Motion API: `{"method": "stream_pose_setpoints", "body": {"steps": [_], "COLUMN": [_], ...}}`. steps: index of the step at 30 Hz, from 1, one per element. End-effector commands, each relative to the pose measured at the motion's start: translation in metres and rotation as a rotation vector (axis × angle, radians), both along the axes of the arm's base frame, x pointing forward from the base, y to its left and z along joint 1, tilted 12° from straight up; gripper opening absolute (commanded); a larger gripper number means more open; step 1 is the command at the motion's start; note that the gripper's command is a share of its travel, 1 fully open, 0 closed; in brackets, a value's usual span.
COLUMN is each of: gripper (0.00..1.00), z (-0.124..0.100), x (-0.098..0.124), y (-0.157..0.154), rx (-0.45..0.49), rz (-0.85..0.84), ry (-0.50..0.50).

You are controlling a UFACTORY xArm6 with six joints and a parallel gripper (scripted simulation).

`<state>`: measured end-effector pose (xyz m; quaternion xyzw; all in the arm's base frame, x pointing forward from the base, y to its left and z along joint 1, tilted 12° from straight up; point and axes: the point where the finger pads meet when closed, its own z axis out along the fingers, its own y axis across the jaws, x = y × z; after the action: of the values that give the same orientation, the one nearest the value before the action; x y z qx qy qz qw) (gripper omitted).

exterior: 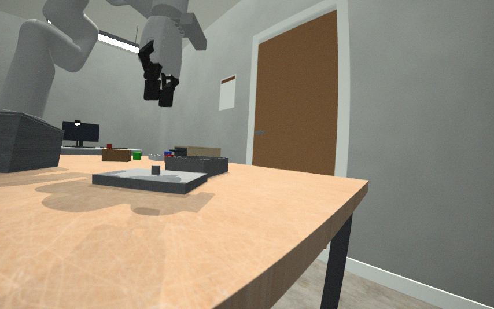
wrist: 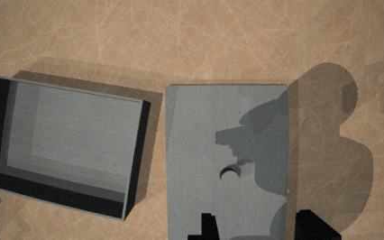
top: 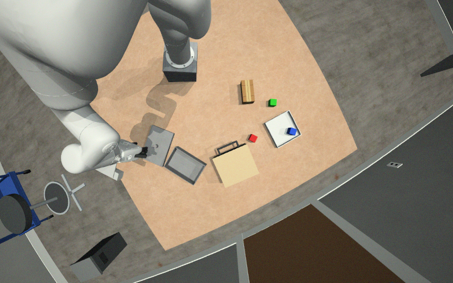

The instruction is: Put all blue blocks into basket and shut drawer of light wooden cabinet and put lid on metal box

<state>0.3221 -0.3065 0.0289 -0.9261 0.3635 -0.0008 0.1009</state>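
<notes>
My gripper (top: 144,151) (exterior: 159,96) (wrist: 255,221) is partly open and empty, high above the metal lid (top: 163,140) (exterior: 191,175) (wrist: 191,135). The lid lies flat on the table, knob up, beside the open metal box (top: 199,173) (exterior: 183,165) (wrist: 138,153). No block shows inside the box. A blue block (top: 292,131) (exterior: 168,153) lies inside the white basket (top: 277,128) near its right corner. The light wooden cabinet (top: 235,165) (exterior: 203,151) stands between box and basket, its drawer looking shut behind the dark handle (top: 227,148). The drawer's inside is hidden.
A red block (top: 253,138) (exterior: 169,155) lies between cabinet and basket. A green block (top: 272,102) (exterior: 136,155) and a brown box (top: 247,91) (exterior: 115,154) stand behind the basket, towards the robot's base (top: 181,75). The box's underside is hidden.
</notes>
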Motion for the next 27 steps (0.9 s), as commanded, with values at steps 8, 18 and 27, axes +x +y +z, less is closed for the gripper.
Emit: {"method": "stream_pose_setpoints", "body": {"steps": [8, 18, 27], "gripper": [0.44, 0.44, 0.44], "z": [0.0009, 0.0009, 0.0009], "x": [0.0007, 0.0007, 0.0007], "y": [-0.0039, -0.0039, -0.0039], "rx": [-0.001, -0.001, -0.001], "rz": [0.000, 0.000, 0.000], "ry": [-0.003, -0.003, -0.003]}}
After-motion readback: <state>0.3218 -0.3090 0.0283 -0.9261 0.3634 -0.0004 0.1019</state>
